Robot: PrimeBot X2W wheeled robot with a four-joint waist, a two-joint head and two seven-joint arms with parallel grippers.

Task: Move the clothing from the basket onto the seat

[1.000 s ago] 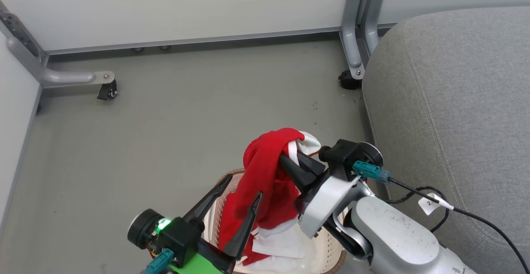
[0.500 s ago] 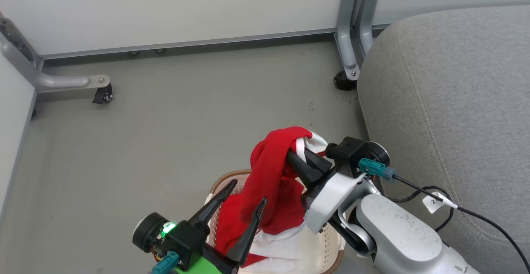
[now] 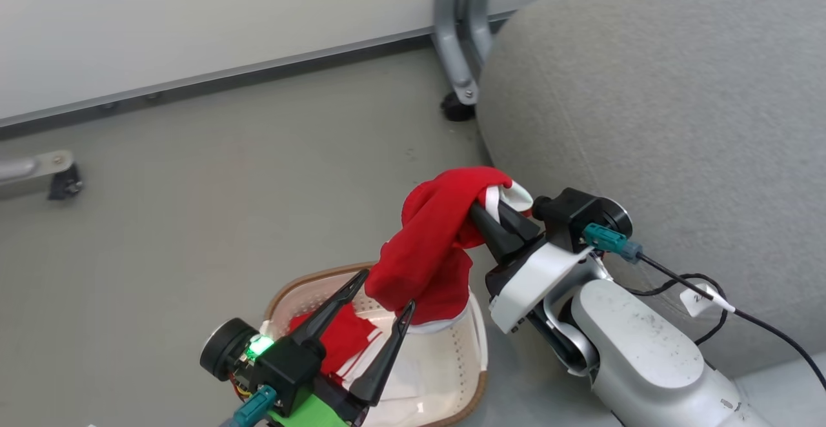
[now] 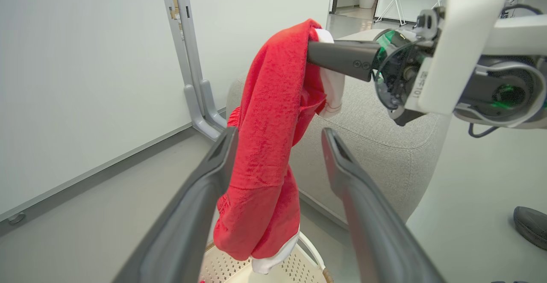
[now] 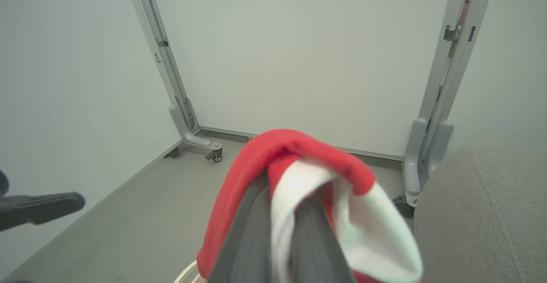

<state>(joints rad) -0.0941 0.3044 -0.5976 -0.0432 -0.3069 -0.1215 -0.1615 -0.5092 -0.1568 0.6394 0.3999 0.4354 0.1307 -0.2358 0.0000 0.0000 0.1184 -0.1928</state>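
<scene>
So, one red garment [image 3: 429, 253] is pinched tight in the right gripper [image 3: 490, 220], jaws clamped together on a fold near its top. It's held up above the basket [image 3: 303, 283], toward the basket's right-hand edge. The fabric is draped over the dark fingers like a hood. Crinkly bright red cloth is seen on the outside, a white stripe and a white panel are bunched right at the pinch, and a white band is run along the bottom hem. That hem is hung low over the basket's inside; whether the basket is actually touched by it can't be told. The second garment [image 3: 335, 340] is seen lying crumpled in the bottom of the basket, red with thin white stripes and a white panel spread flat. The left gripper [image 3: 387, 288] is held over the basket's near side with its fingers spread wide and nothing gripped. From the left wrist the hanging cloth is framed between them, maybe brushed by one finger, hard to say. The seat [image 3: 645, 91], a big grey woven cushion with rounded edges and stitched seams, is parked just beside the basket on the right.
</scene>
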